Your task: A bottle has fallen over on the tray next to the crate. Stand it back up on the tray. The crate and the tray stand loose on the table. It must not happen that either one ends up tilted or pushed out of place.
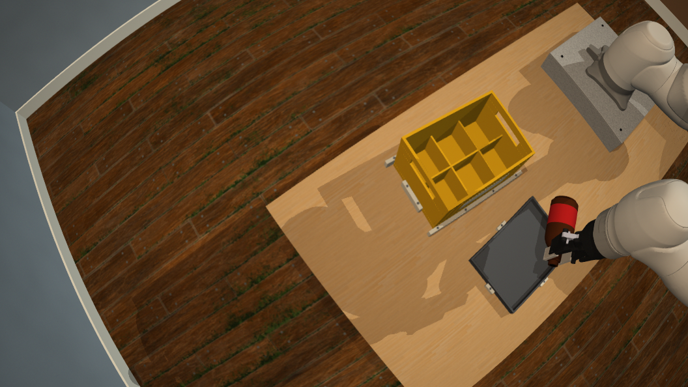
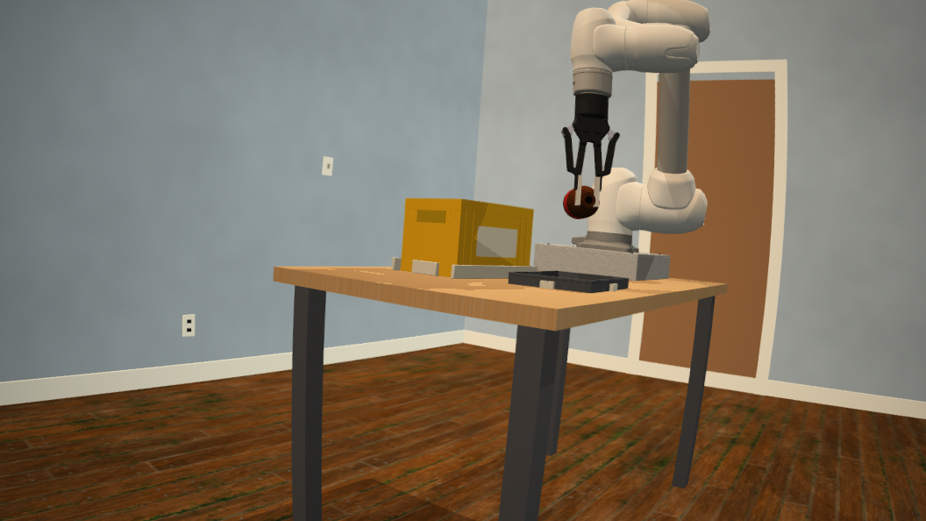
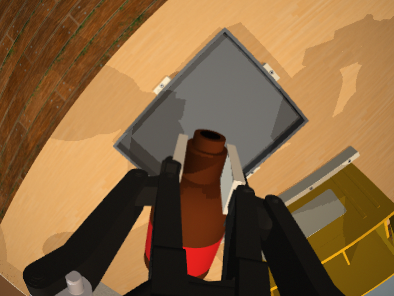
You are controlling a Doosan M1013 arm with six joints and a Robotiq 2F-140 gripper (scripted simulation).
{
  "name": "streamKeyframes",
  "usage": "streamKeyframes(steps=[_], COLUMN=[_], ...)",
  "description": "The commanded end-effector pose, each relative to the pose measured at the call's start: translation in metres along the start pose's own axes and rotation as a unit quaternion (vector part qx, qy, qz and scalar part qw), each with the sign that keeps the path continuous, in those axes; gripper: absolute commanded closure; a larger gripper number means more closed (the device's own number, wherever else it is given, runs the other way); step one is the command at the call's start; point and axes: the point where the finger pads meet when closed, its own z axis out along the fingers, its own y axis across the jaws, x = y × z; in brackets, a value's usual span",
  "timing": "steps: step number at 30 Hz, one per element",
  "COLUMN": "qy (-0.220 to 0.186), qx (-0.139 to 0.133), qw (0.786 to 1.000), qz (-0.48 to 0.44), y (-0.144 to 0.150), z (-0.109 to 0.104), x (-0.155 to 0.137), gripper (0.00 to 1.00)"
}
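A brown bottle (image 1: pixel 562 215) (image 2: pixel 572 203) (image 3: pixel 202 215) with a red label hangs in the air, lying roughly level, its neck toward the exterior camera. My gripper (image 1: pixel 558 254) (image 2: pixel 587 194) (image 3: pixel 204 153) points down and is shut on the bottle near its neck. The dark grey tray (image 1: pixel 490 285) (image 2: pixel 568 282) (image 3: pixel 265 74) lies on the table well below the bottle and holds nothing that I can see. The yellow crate (image 1: pixel 418 180) (image 2: pixel 432 236) (image 3: pixel 350 215) stands upright beside the tray. The bottle's base is partly hidden in the wrist view.
Light locating strips (image 1: pixel 476 204) (image 2: pixel 492 271) (image 3: pixel 320 176) lie along the crate's sides. Small light blocks (image 1: pixel 489 288) (image 2: pixel 547 284) (image 3: pixel 271 71) sit around the tray. The arm's grey base block (image 1: pixel 582 81) (image 2: pixel 576 260) stands at the table's far end.
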Motion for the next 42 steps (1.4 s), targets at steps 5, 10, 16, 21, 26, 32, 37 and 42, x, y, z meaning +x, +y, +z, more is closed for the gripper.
streamKeyframes(steps=[5, 10, 16, 21, 26, 32, 37, 42], qy=[0.001, 0.001, 0.001, 0.001, 0.001, 0.001, 0.001, 0.001], qx=[-0.001, -0.001, -0.001, -0.001, -0.001, -0.001, -0.001, -0.001], qw=[1.000, 1.000, 1.000, 1.000, 1.000, 0.999, 0.997, 0.995], qz=[0.003, 0.003, 0.003, 0.003, 0.008, 0.037, 0.076, 0.099], y=[0.0000, 0.0000, 0.0000, 0.0000, 0.0000, 0.0000, 0.0000, 0.0000], z=[-0.0046, -0.0046, -0.0046, -0.0046, -0.0046, -0.0046, -0.0046, -0.0046], x=[0.0018, 0.0018, 0.0018, 0.0018, 0.0018, 0.0018, 0.0018, 0.0018], gripper=[0.90, 0.90, 0.90, 0.90, 0.90, 0.90, 0.90, 0.90])
